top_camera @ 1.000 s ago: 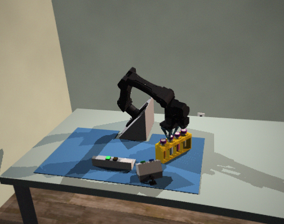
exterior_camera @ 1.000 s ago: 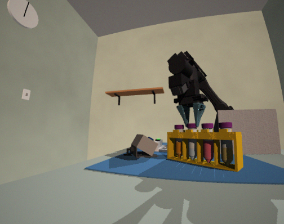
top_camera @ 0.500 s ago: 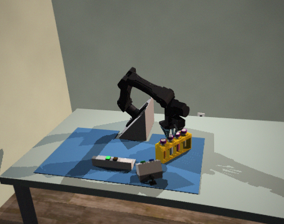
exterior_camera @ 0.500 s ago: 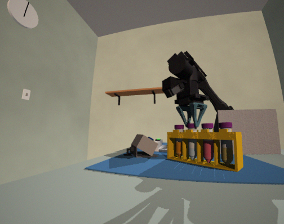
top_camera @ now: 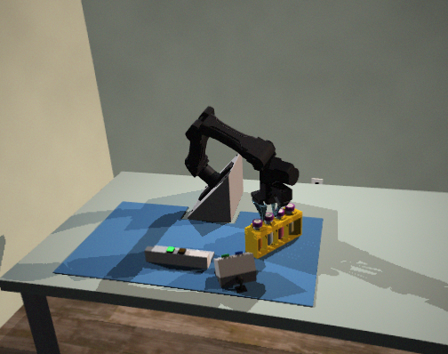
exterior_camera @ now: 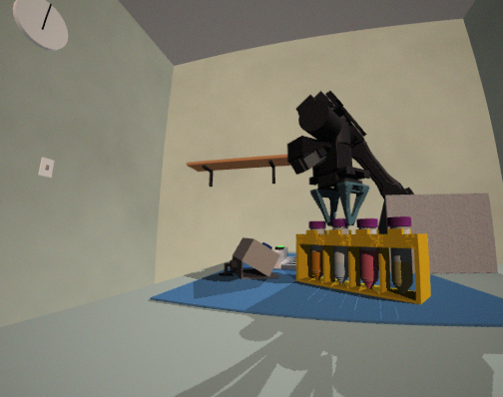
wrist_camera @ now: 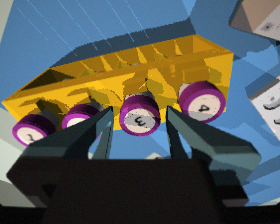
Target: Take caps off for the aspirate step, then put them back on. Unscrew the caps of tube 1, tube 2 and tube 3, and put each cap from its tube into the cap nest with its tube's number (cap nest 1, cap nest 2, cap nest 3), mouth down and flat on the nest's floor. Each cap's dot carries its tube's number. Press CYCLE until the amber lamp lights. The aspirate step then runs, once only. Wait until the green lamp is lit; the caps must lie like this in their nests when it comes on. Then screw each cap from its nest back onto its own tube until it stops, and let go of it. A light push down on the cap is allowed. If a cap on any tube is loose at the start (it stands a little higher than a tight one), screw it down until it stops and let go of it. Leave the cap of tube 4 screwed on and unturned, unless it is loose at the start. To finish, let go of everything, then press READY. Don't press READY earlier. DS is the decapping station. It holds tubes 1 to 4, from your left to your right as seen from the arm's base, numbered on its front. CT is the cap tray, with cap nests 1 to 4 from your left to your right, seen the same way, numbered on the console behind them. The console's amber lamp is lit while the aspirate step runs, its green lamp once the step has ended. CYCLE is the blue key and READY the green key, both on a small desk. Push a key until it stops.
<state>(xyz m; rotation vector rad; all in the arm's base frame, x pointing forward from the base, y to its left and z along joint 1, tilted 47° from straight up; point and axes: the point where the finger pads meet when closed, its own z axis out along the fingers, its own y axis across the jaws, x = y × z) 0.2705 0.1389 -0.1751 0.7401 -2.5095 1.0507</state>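
Note:
The yellow decapping station (top_camera: pixel 273 237) (exterior_camera: pixel 411 241) (wrist_camera: pixel 156 65) stands on the blue mat and holds four tubes with purple caps. In the wrist view the caps read 1 (wrist_camera: pixel 32 131), 2 (wrist_camera: pixel 77 119), 3 (wrist_camera: pixel 139 117) and 4 (wrist_camera: pixel 201 101). All four caps sit on their tubes. My gripper (top_camera: pixel 268 208) (exterior_camera: pixel 339 219) (wrist_camera: pixel 139 111) points straight down over tube 3. Its fingers are open and flank cap 3 (top_camera: pixel 268 216) (exterior_camera: pixel 339 222) at cap height, with a small gap on each side. Cap 2 (exterior_camera: pixel 367 222) and cap 4 (exterior_camera: pixel 316 224) stand close outside the fingers.
The long grey console (top_camera: pixel 177 258) with a green and an amber lamp lies left of the station, with the white cap tray (wrist_camera: pixel 271 107) by it. The small key desk (top_camera: pixel 235 267) (exterior_camera: pixel 256 256) (wrist_camera: pixel 261 15) stands beside them. A grey wedge block (top_camera: pixel 220 196) stands by the arm's base.

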